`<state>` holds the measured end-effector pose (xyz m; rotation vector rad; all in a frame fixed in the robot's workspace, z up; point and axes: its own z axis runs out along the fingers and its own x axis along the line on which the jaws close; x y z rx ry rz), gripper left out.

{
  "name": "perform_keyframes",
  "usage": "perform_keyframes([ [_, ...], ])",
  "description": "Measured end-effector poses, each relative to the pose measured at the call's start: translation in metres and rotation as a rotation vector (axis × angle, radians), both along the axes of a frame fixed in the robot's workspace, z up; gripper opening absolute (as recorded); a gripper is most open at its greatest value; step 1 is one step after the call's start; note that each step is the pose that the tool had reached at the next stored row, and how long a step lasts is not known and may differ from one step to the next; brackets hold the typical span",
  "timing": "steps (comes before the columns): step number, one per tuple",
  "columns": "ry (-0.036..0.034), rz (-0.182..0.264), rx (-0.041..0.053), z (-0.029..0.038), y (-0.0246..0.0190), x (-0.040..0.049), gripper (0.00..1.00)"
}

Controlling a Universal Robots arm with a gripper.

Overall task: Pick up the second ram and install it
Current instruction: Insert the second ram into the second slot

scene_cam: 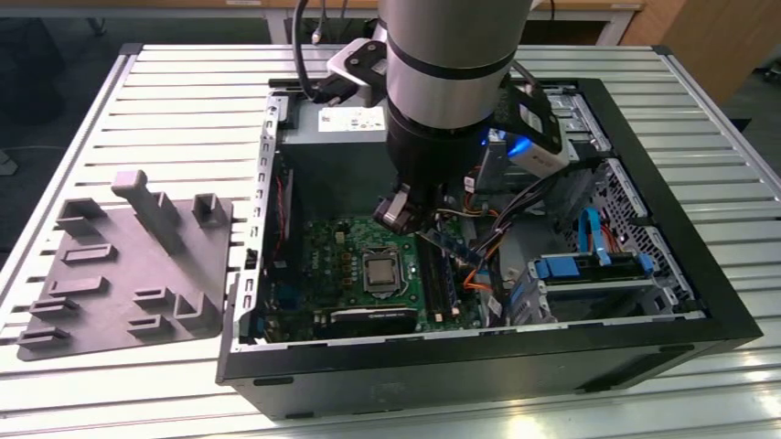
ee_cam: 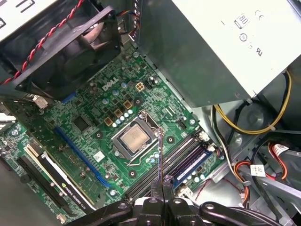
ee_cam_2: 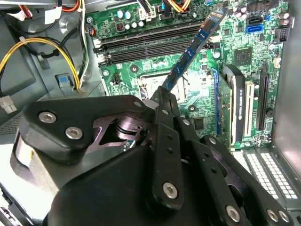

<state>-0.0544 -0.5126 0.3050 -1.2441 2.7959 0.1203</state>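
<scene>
The gripper (ee_cam_2: 162, 96) is clenched on one end of the second ram (ee_cam_2: 190, 49). The stick juts tilted from its fingertips, above the motherboard (ee_cam_2: 230, 35) and near the black memory slots (ee_cam_2: 141, 47), inside an open computer case (scene_cam: 488, 366).

The arm (scene_cam: 445, 37) is a thick silver-grey cylinder ringed by a black band (scene_cam: 445, 73), turning black lower down, with a white box (scene_cam: 543, 155) glowing blue at its side. The gripper (ee_cam_2: 162, 96) is matte black, its flat linkage bars (ee_cam_2: 167, 141) fastened with round silver screws (ee_cam_2: 169, 189)
</scene>
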Motion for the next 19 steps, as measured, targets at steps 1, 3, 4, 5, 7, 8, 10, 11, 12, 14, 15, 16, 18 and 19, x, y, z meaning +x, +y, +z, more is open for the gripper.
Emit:
perform_keyframes([
  [1, 0.0000, -0.003, 0.0000, 0.0000, 0.0000, 0.0000, 0.11],
  [3, 0.0000, -0.008, 0.0000, 0.0000, 0.0000, 0.0000, 0.11],
  [4, 0.0000, -0.010, 0.0001, 0.0000, 0.0000, 0.0000, 0.11],
  [5, 0.0000, -0.013, 0.0000, 0.0000, 0.0000, 0.0000, 0.11],
  [7, 0.0000, -0.019, 0.0001, 0.0000, 0.0000, 0.0000, 0.11],
  [8, 0.0000, -0.022, 0.0000, 0.0000, 0.0000, 0.0000, 0.11],
  [10, 0.0000, -0.027, 0.0000, 0.0000, 0.0000, 0.0000, 0.11],
  [11, 0.0000, -0.030, 0.0001, 0.0000, 0.0000, 0.0000, 0.11],
  [12, 0.0000, -0.033, 0.0000, 0.0000, 0.0000, 0.0000, 0.11],
  [14, 0.0000, -0.038, 0.0000, 0.0000, 0.0000, 0.0000, 0.11],
  [15, 0.0000, -0.041, 0.0000, 0.0000, 0.0000, 0.0000, 0.11],
  [16, 0.0000, -0.044, 0.0000, 0.0000, 0.0000, 0.0000, 0.11],
  [18, 0.0000, -0.049, 0.0000, 0.0000, 0.0000, 0.0000, 0.11],
  [19, 0.0000, -0.052, 0.0000, 0.0000, 0.0000, 0.0000, 0.11],
])
